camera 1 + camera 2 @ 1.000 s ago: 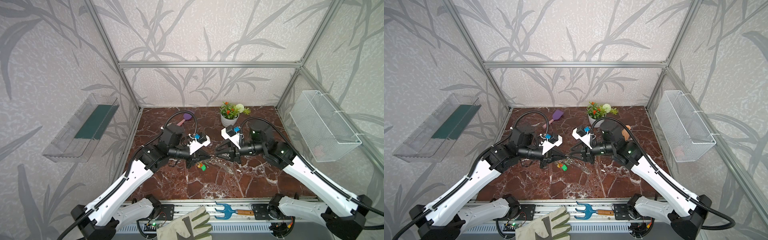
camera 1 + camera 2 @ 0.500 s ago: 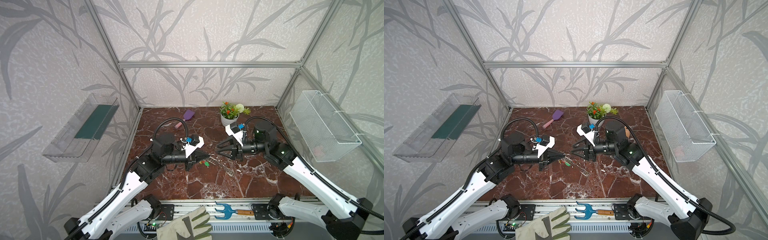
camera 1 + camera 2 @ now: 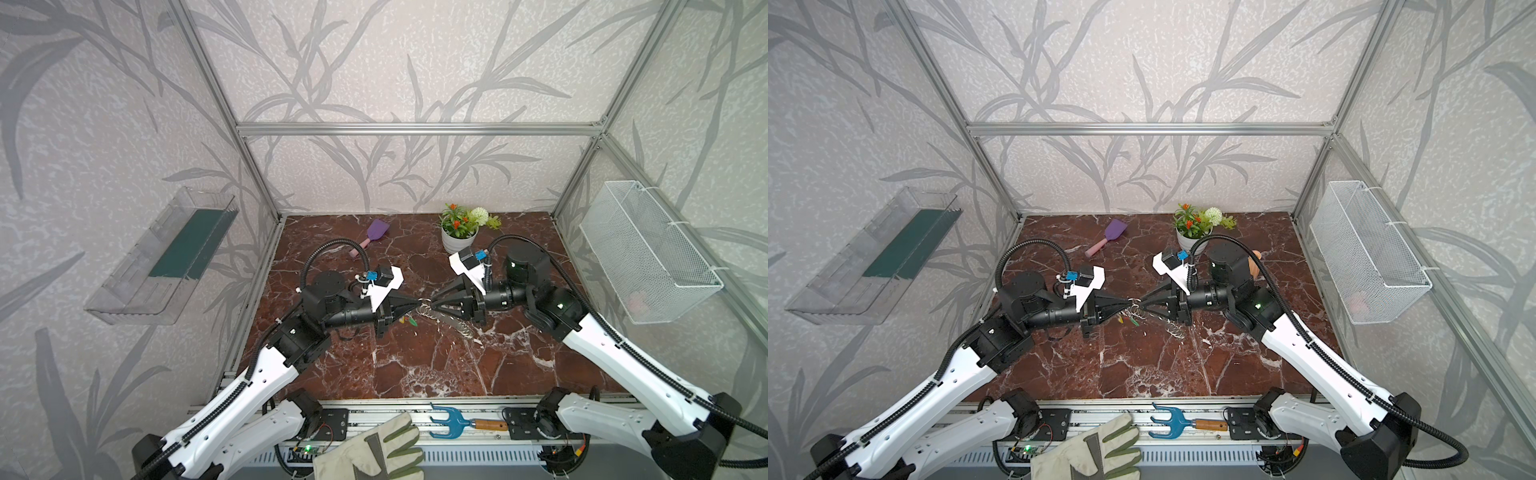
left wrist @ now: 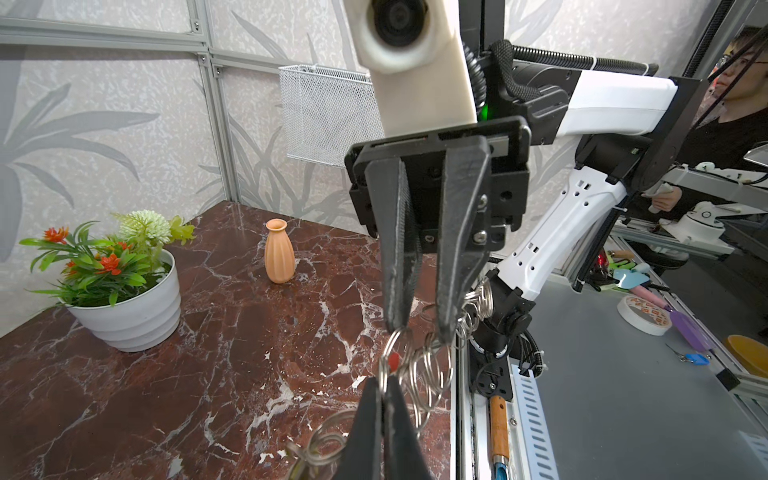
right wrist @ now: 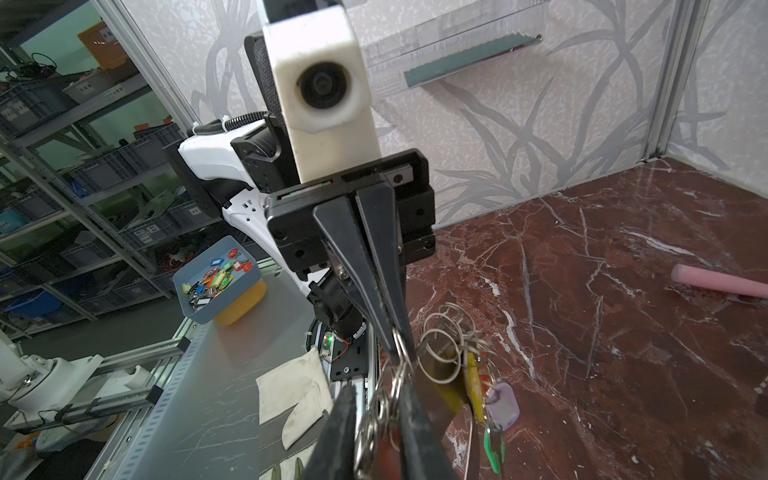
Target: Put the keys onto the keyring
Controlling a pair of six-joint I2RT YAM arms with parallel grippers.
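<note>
Polished, glossy red-brown marble for the desk (image 3: 415,365) — bright, smooth silver metal for the keyring (image 4: 430,365) loops, shiny coloured plastic for the keys (image 5: 502,405); matt ribbed clay for the vase (image 4: 279,253), white wire mesh for the basket (image 3: 648,257).

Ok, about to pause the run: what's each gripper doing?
Left gripper: closed on the keyring.
Right gripper: jaws narrowly open, keyring rings between them.

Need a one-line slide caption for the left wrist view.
The left claw shut on a silver ring of the keyring, right claw facing it, jaws slightly apart at the ring cluster.
</note>
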